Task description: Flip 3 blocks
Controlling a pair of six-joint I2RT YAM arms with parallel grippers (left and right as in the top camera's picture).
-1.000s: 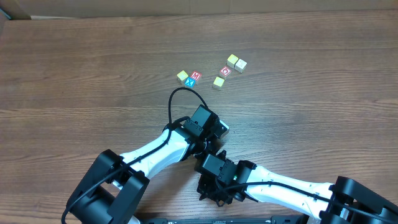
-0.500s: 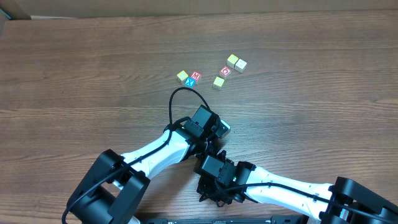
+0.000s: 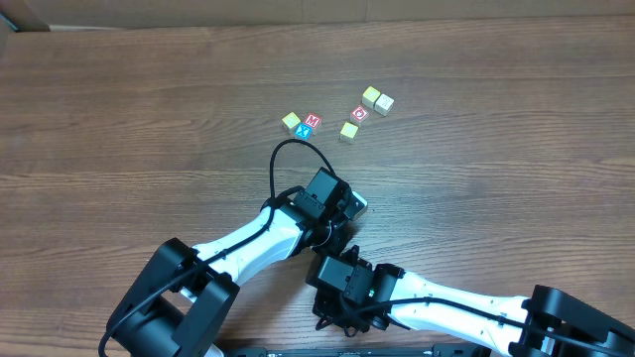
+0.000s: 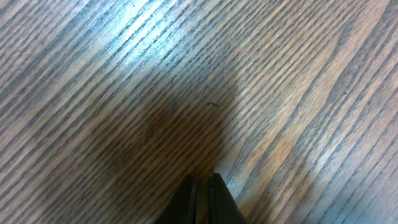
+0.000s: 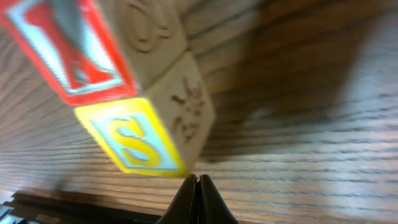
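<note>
Both end effectors are closed and empty. The right end effector (image 5: 196, 182) is pinching its tips into a single point just beside the bottom corner of the S block (image 5: 143, 140); I can't tell if it is touching. The S block is showing a yellow-framed face, with a cream side carrying a reddish print. The red block (image 5: 68, 50) is pressing against it, showing a red-framed letter face and a cream embossed side. The tilted camera is hiding whether the two are stacked or side by side.

Judgement: the closed tips are working as a poker. These cubes are tiny, so nudging an edge to tip one over looks easier than grasping it, which is why the jaws are not opening.

The left end effector (image 4: 202, 182) is also pinched shut, pointing at bare desk (image 3: 119, 99) with nothing near it. It is probably parking out of the way.

In the overhead view both arms are crowding the near middle of the desk and covering the two blocks. A pale bit (image 3: 358, 206) is poking out by the left arm's head; it may be one of them, but I can't tell. A third block isn't showing clearly anywhere.

The M cube (image 3: 312, 120), X cube (image 3: 304, 130), O cube (image 3: 360, 113) and four yellow or cream ones are sitting farther out, well apart from both arms.

Risk: a poke too low could slide the S block instead of rolling it, dragging the red block along.
</note>
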